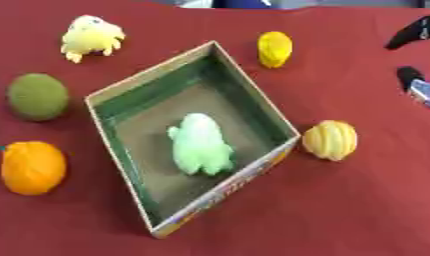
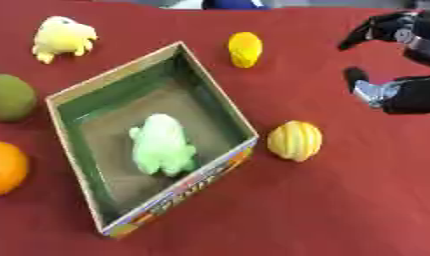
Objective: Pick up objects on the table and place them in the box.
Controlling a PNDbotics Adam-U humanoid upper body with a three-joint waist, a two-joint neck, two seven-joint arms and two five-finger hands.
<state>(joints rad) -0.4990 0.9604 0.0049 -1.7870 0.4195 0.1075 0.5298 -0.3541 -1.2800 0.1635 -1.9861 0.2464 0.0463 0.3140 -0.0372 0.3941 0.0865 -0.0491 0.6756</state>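
Note:
An open cardboard box (image 1: 149, 71) with green inner walls sits askew in the middle of the red table. A pale green plush toy (image 1: 201, 144) lies on its floor. Around the box lie a yellow plush toy (image 1: 91, 36) at the far left, a dull green ball (image 1: 36, 96), an orange fruit (image 1: 31, 167), a small yellow fruit (image 1: 274, 48) behind the box, and a ribbed yellow fruit (image 2: 295, 140) by its right corner. My right hand (image 2: 402, 95) hovers at the right edge, above and to the right of the ribbed fruit, open, fingers and thumb apart, holding nothing.
A red cloth (image 1: 341, 210) covers the whole table. A dark shape (image 2: 229, 4) shows at the far edge behind the table.

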